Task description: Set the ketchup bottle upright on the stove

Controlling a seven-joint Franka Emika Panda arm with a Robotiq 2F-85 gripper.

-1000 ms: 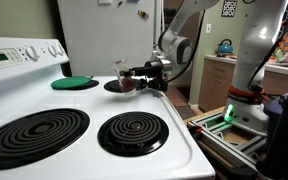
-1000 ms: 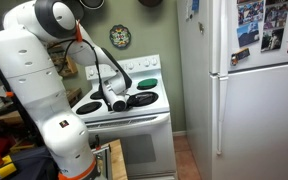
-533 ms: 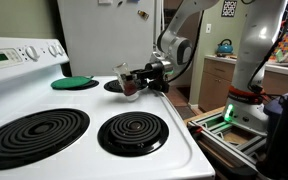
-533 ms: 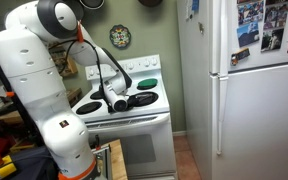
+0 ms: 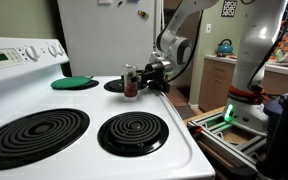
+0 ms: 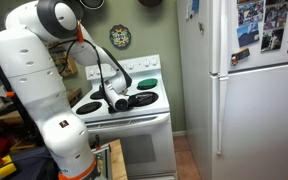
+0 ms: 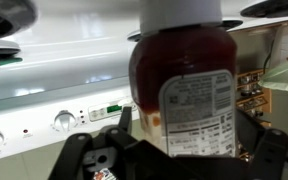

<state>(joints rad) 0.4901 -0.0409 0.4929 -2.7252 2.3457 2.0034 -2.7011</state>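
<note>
Released, standing btwn the open fingers (image 7: 92, 152): the ketchup bottle (image 5: 130, 88), upright, pale cap up, dark red fill and label filling the wrist view. Just below the gripper, white stovetop between the burners; bottle base rests on it. Beyond the fingertips, flat green disc (image 5: 74, 83) on a rear burner, then ctrl panel (image 5: 19, 55) w/ knobs; other burners (image 5: 134, 132) off to one side, wooden shelf behind.
</note>
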